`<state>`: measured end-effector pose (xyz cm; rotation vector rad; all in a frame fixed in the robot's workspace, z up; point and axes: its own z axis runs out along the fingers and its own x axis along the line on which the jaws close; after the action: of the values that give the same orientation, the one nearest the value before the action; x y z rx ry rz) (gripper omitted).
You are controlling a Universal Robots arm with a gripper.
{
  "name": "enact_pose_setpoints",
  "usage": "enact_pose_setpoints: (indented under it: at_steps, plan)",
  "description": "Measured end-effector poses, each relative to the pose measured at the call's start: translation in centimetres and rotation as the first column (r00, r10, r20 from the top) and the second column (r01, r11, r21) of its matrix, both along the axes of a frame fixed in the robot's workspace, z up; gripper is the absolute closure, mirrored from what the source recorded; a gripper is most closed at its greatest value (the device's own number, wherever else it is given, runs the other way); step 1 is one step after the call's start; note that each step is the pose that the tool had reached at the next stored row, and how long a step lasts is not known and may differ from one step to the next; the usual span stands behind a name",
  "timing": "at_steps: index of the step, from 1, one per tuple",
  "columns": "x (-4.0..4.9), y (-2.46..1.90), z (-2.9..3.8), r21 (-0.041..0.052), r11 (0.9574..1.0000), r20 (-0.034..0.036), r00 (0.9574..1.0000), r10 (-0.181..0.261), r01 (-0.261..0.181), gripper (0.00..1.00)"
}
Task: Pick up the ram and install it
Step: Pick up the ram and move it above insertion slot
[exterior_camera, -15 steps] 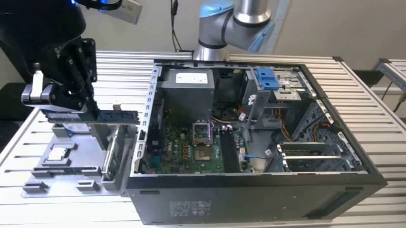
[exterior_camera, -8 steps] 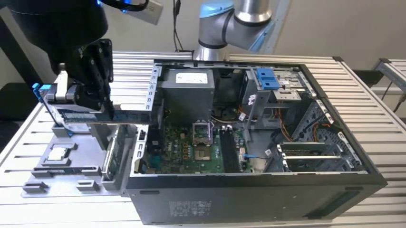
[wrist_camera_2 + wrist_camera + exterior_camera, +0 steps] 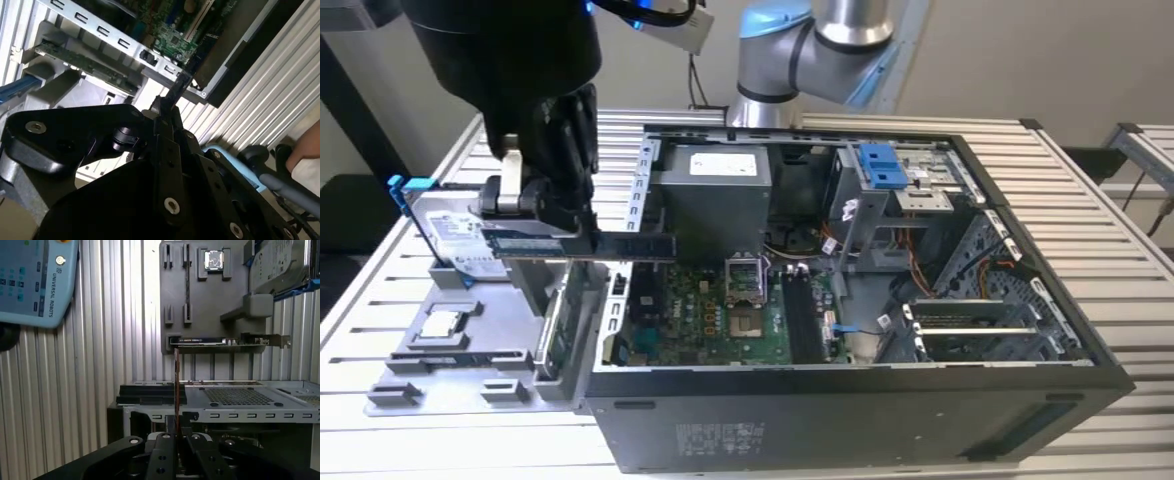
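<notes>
Transport step, we judge: black tool (image 3: 538, 222) clamped on the long dark green ram stick (image 3: 634, 245), level above the rim of the open black computer case (image 3: 854, 415), not yet seated.

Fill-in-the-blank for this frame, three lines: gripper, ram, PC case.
The black gripper is ___ on the long, thin dark green ram stick.
The black computer case has its side ___, showing the green motherboard.
The silver hard drive in its blue frame sits ___ the case, on the grey tray.
Missing: shut; open; outside.
</notes>
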<state>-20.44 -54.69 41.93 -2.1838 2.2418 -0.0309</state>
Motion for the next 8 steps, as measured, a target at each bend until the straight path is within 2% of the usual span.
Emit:
enact_pose_setpoints:
  at_steps: [8]
  plan:
    - [3.19, 0.0, 0.0, -0.0001, 1.0, -0.0028, 1.0, 0.001, -0.001, 0.86]
